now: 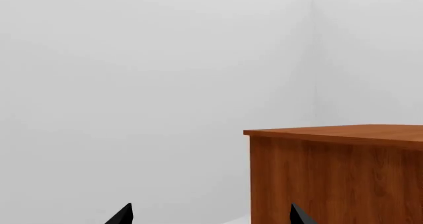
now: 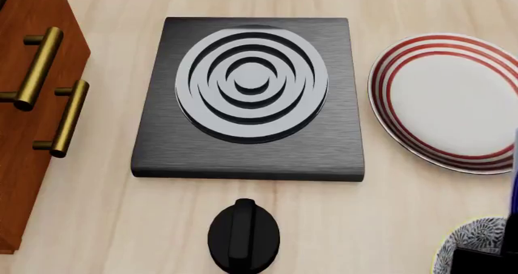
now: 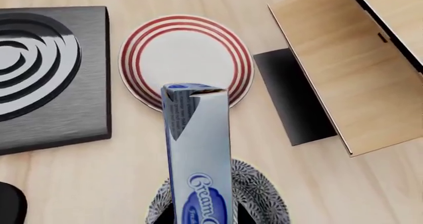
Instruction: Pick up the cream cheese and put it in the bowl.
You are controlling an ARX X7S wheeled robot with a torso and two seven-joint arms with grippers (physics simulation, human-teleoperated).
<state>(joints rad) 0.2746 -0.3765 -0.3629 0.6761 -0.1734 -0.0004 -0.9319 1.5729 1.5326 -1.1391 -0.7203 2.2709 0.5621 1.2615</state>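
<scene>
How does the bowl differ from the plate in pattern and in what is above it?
The bowl has a dense grey-and-white floral pattern; the plate is white with red rings at its rim. The cream cheese hangs over the bowl; nothing is on the plate. Both are round and stand on the wooden table.

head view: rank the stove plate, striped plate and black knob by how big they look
1. Stove plate, clearly the largest.
2. Striped plate, though its right side is cut off by the frame.
3. Black knob, the smallest, also slightly cropped at the bottom edge.
</scene>
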